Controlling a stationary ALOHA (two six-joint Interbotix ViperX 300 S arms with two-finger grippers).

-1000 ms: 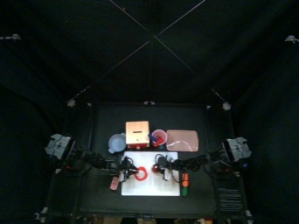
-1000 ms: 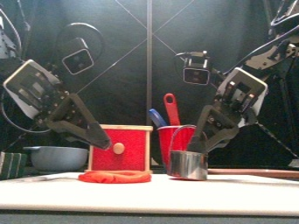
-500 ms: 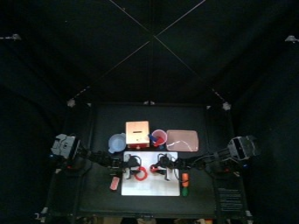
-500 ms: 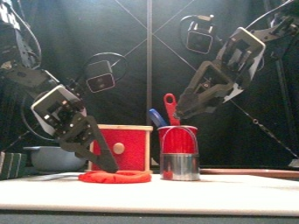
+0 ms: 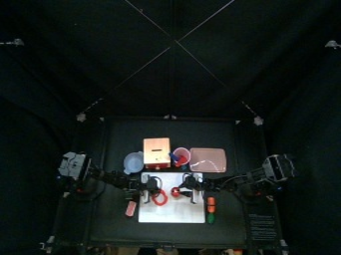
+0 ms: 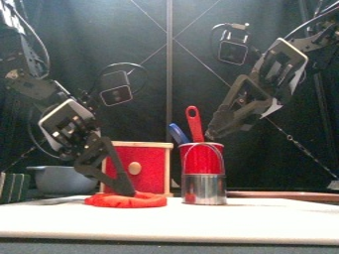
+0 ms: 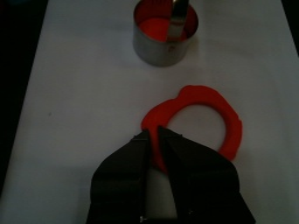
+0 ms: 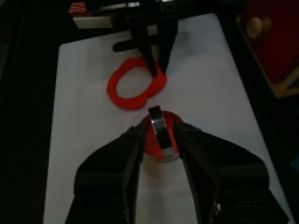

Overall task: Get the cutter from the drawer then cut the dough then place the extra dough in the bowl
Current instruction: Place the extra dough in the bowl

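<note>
Two moves since a second ago. Top view: my right claw [image 5: 192, 186] is up, my left claw [image 5: 146, 188] down over the white board [image 5: 173, 214].

Copy. Front view?

Right hangs spread above the cutter [image 6: 205, 188]; left pinches the dough ring [image 6: 127, 200] beneath it, with the bowl [image 6: 59, 179] just behind that claw.

Wrists?

Inside the cutter sits a red disc [image 7: 155, 31]: cut done, ring goes next, I judge.

Room?

Black surface [image 5: 200, 134], black curtains [image 5: 170, 60].

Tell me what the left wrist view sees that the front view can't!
Unlike the front view, the left wrist view shows red dough sitting inside the cutter. Unlike the left wrist view, the front view shows the wooden box, the bowl, the red cup and the right gripper hanging above the cutter. Both show the left gripper pinching the dough ring.
</note>
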